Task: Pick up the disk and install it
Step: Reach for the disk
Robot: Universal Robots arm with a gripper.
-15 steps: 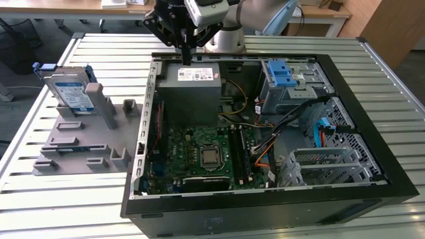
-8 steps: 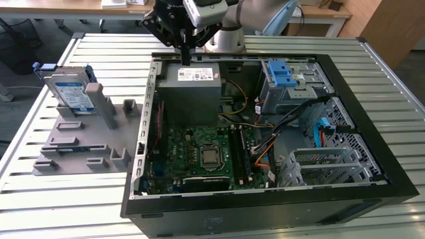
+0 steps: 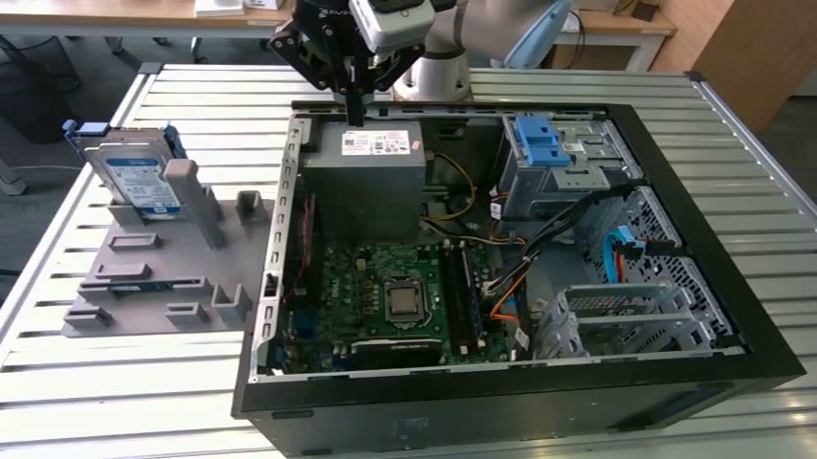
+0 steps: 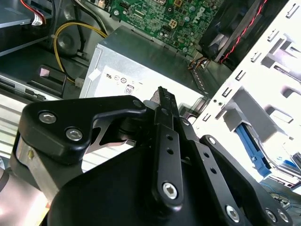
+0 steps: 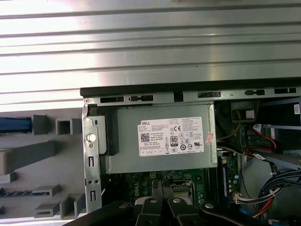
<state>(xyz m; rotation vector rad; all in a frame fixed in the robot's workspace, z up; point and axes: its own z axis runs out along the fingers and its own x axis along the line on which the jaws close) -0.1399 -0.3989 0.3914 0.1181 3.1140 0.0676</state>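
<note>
While the pincer (image 3: 354, 113) hung over the power-supply box (image 3: 370, 172) inside the open computer case (image 3: 511, 406), fingers together and empty, the disk (image 3: 138, 180) stood on edge in a grey holder (image 3: 166, 277) on the tabletop (image 3: 128, 382), well apart toward the exterior view's left.

The black jointed end effector (image 4: 164, 96) takes up the foreground, its two slim fingers pressed flat together with nothing between them. Just beyond its tip lies a grey metal power-supply box (image 4: 141, 61) with white stickers on its near edge. A green circuit board (image 4: 160, 14) lies past the box, yellow cables (image 4: 61, 42) curl beside it, and a blue plastic strip (image 4: 249, 146) shows beyond the pale slotted case edge (image 4: 244, 70).
</note>
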